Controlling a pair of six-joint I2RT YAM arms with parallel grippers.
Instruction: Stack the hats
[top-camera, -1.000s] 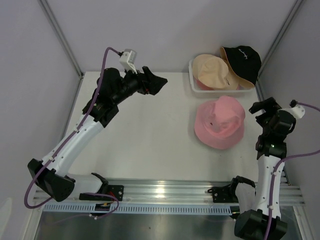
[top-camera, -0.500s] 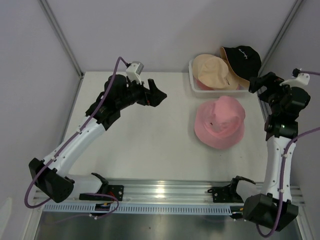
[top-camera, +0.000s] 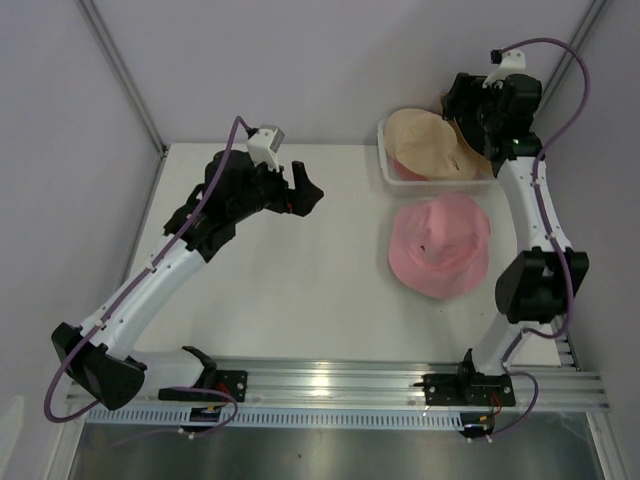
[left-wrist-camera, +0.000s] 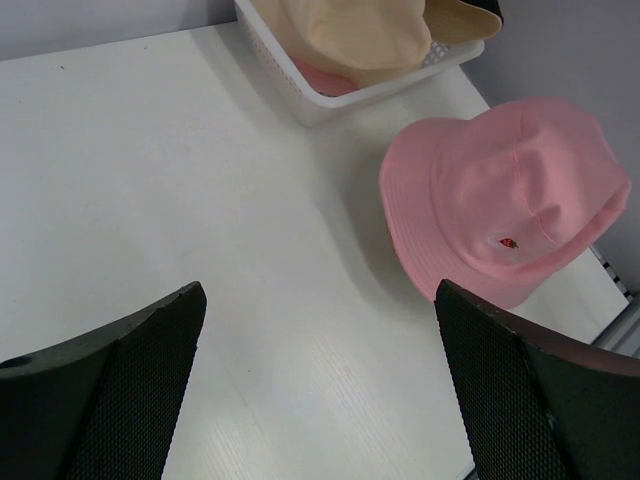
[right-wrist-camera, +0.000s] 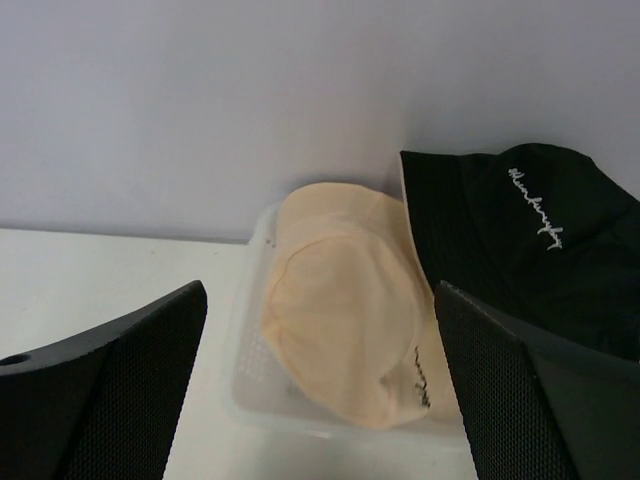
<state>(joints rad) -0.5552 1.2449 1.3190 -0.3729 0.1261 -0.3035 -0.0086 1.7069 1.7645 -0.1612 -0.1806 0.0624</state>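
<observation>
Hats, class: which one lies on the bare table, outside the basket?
The pink bucket hat, lying alone on the table. The beige hat and the black hat rest in or on the white basket.

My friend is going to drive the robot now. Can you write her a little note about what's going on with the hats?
Left gripper: jaws open, empty, above the bare table, left of the pink hat.
Right gripper: jaws open, empty, up by the bin.
Hats: the pink hat lies alone on the table in front of the bin. The beige hat sits in the bin with something pink under it, likely another hat. The black hat is at the bin's right end, overlapping the beige hat.
Done: no stack on the table yet.
Left: probably lift the bin hats onto the pink hat, one at a time.
</observation>
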